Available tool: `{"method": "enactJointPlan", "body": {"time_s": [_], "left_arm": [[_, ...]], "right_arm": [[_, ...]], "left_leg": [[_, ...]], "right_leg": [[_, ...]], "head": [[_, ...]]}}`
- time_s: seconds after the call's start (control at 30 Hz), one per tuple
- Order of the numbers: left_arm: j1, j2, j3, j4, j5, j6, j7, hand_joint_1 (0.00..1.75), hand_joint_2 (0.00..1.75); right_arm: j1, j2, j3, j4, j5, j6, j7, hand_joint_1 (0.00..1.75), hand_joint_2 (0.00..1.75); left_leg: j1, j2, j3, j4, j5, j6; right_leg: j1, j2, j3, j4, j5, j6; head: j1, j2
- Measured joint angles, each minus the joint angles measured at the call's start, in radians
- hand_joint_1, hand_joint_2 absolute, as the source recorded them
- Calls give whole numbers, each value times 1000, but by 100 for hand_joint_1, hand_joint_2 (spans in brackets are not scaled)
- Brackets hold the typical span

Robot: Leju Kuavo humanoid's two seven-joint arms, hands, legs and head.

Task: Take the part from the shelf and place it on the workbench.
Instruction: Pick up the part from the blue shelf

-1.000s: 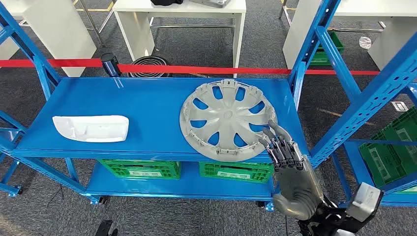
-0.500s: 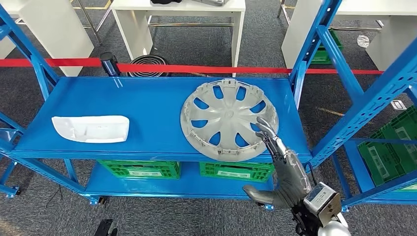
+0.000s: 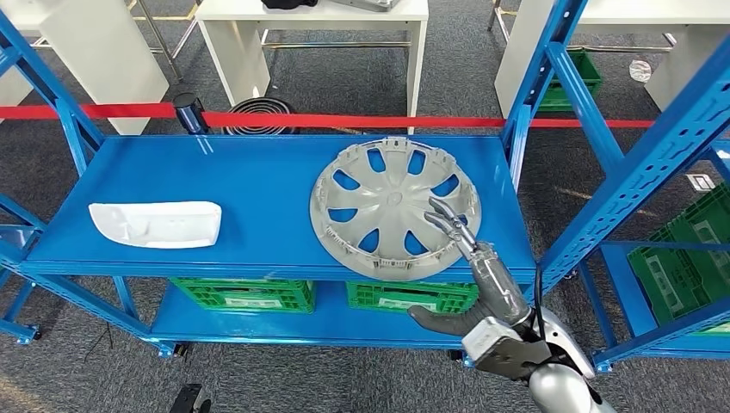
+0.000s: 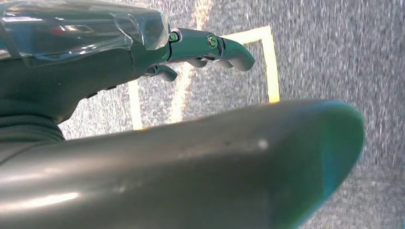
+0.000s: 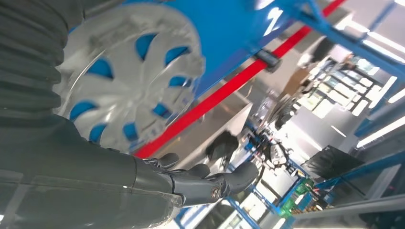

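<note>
The blue shelf (image 3: 215,181) carries a grey hubcap (image 3: 379,206) lying flat near its front right edge. The right hand (image 3: 472,258) reaches over its rim, fingers apart, thumb splayed below the shelf edge, gripping nothing. A shallow pinch risks the wide disc tipping off. The left hand (image 4: 143,95) hangs with fingers apart over the floor.

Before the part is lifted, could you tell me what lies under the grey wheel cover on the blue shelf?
Blue shelf surface shows through the openings of the grey spoked wheel cover. Anything under its solid spokes and rim is hidden. The right hand reaches over its near edge.
</note>
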Motion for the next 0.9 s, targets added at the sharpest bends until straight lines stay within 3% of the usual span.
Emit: {"method": "enactJointPlan", "body": {"time_s": [0.1, 0.2, 0.27, 0.33, 0.37, 0.4, 0.53, 0.57, 0.63, 0.7, 0.73, 0.8, 0.83, 0.9], "left_arm": [[0, 1, -8, 0, 8, 0, 0, 0, 0], [0, 1, -12, 0, 9, 1, 0, 0, 0], [1, 2, -22, 0, 13, 1, 0, 0, 0], [0, 5, -29, 0, 18, 1, 0, 0, 0], [0, 6, -32, 0, 18, 1, 0, 0, 0], [-1, 8, -35, -1, 19, 1, 0, 0, 0], [-3, 13, -48, -4, 21, -4, 1, 0, 0], [-5, 13, -53, -5, 22, -6, 2, 0, 0], [-8, 14, -64, -6, 25, -12, 4, 0, 0], [-8, 15, -73, -6, 29, -15, 6, 0, 0], [-8, 15, -78, -6, 30, -15, 6, 0, 0], [-9, 15, -86, -6, 32, -17, 6, 0, 0], [-9, 16, -89, -6, 33, -18, 6, 0, 0], [-10, 19, -92, -6, 35, -19, 6, 0, 0]], "right_arm": [[-27, -10, 23, 19, 43, -16, 4, 0, 175], [-39, -16, 35, 31, 60, -20, 6, 0, 175], [-62, -29, 61, 60, 81, -23, 10, 0, 175], [-84, -40, 83, 84, 99, -25, 13, 0, 175], [-92, -44, 89, 90, 110, -27, 14, 0, 175], [-100, -48, 96, 96, 126, -30, 17, 0, 175], [-134, -71, 132, 128, 214, -43, 30, 0, 175], [-145, -78, 142, 138, 237, -49, 32, 0, 175], [-163, -89, 166, 162, 281, -60, 39, 0, 175], [-169, -97, 190, 185, 315, -66, 46, 0, 175], [-170, -99, 201, 193, 327, -68, 49, 0, 175], [-178, -104, 217, 205, 338, -69, 50, 0, 175], [-184, -106, 223, 210, 340, -70, 50, 0, 175], [-192, -108, 232, 217, 342, -71, 51, 0, 175]], "left_leg": [[4, 1, -37, 80, -52, -9], [4, 1, -75, 163, -88, -12], [3, 1, -92, 193, -75, -8], [-1, 1, -40, 82, -10, 7], [-4, 1, -13, 28, 6, 12], [-8, 1, 1, -2, 11, 17], [-6, 2, 12, -29, 20, 29], [-3, 2, 15, -38, 25, 34], [-2, 2, 16, -44, 29, 39], [-2, 1, 15, -42, 29, 39], [-2, 1, 15, -41, 29, 38], [-1, -1, 14, -32, 25, 33], [-2, -2, 12, -26, 21, 27], [-5, -3, 6, -15, 16, 17]], "right_leg": [[-2, 0, 0, -1, 2, -10], [-1, 0, 0, -1, 3, -11], [5, 0, 1, -1, 2, -12], [11, 2, 3, -1, 2, -12], [13, 3, 1, -1, 2, -11], [15, 4, -2, -1, 3, -9], [16, 2, -14, 11, -4, 4], [16, 2, -30, 43, -21, 3], [15, 1, -91, 165, -73, -1], [13, 1, -143, 269, -102, 4], [11, 1, -144, 269, -94, 11], [5, -2, -88, 153, -42, 31], [4, -3, -53, 86, -18, 34], [4, -3, -16, 11, 4, 25]], "head": [[-4, 0], [-4, 0], [-4, 0], [-3, 0], [-3, 0], [-3, 0], [-2, 0], [-1, 0], [0, 0], [0, 0], [0, 0], [0, 0], [0, 0], [-1, 0]]}}
